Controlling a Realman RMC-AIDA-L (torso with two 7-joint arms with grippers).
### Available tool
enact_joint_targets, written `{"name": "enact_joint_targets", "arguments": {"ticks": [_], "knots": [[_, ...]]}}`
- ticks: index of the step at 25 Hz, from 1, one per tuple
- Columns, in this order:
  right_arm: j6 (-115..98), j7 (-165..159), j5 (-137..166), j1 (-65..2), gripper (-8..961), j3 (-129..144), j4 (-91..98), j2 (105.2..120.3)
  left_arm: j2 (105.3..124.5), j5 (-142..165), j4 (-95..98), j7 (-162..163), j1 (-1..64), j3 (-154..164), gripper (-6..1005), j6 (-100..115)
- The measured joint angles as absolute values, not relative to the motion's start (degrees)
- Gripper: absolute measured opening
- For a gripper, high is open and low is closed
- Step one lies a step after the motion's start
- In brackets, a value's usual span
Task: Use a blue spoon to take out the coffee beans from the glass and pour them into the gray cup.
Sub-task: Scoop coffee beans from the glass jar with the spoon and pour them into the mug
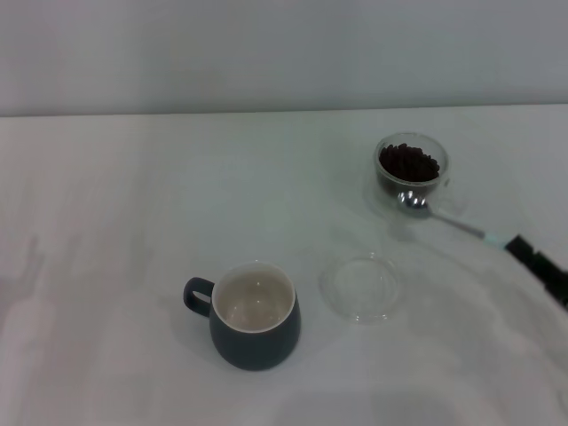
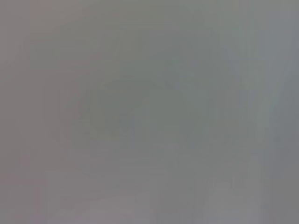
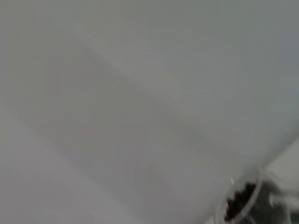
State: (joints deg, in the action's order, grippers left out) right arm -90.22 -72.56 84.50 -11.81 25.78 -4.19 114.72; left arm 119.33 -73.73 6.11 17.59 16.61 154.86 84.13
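Observation:
The glass (image 1: pixel 411 171) stands at the back right of the white table, filled with dark coffee beans (image 1: pixel 408 161). The blue spoon (image 1: pixel 444 216) hangs just in front of the glass, its silver bowl near the glass wall and its pale handle running right into my right gripper (image 1: pixel 525 252), which is shut on the handle at the right edge. The gray cup (image 1: pixel 254 316) sits front centre, its cream inside bare, handle to the left. The right wrist view catches the glass (image 3: pixel 243 198) and its beans (image 3: pixel 239 201) at a corner. My left gripper is out of view.
A flat clear round saucer (image 1: pixel 359 286) lies on the table (image 1: pixel 133 222) between the gray cup and the glass. The left wrist view shows only a plain grey surface.

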Motion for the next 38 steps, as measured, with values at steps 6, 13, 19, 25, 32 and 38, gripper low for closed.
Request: {"name": "enact_joint_targets", "arguments": {"ticks": [6, 13, 19, 25, 32, 38], "knots": [[-87.44, -81.61, 84.47, -15.37, 156, 31.33, 10.51, 113.97, 119.27, -74.33, 6.35, 17.52, 17.01, 154.72, 834, 84.14], [-79.87, -91.57, 84.63, -20.30, 156, 40.03, 22.60, 108.76, 119.33, -75.56, 6.34, 17.31, 17.51, 154.69, 835, 83.73], [-77.53, -101.03, 94.28, -22.26, 157, 40.75, 37.33, 107.37, 119.36, -76.09, 6.32, 17.34, 17.66, 154.69, 835, 82.94], [-77.72, -110.50, 109.13, -24.72, 158, 40.57, 49.71, 107.50, 119.39, -76.13, 6.32, 17.59, 17.86, 154.69, 834, 81.05], [-80.87, -111.64, 112.41, -26.25, 159, 40.92, 54.30, 106.84, 119.44, -79.45, 7.85, 17.64, 17.84, 154.69, 834, 78.22], [-82.17, -114.48, 120.15, -27.79, 160, 40.96, 60.46, 108.75, 119.55, -80.58, 8.66, 17.67, 17.90, 154.69, 834, 76.95]]}}
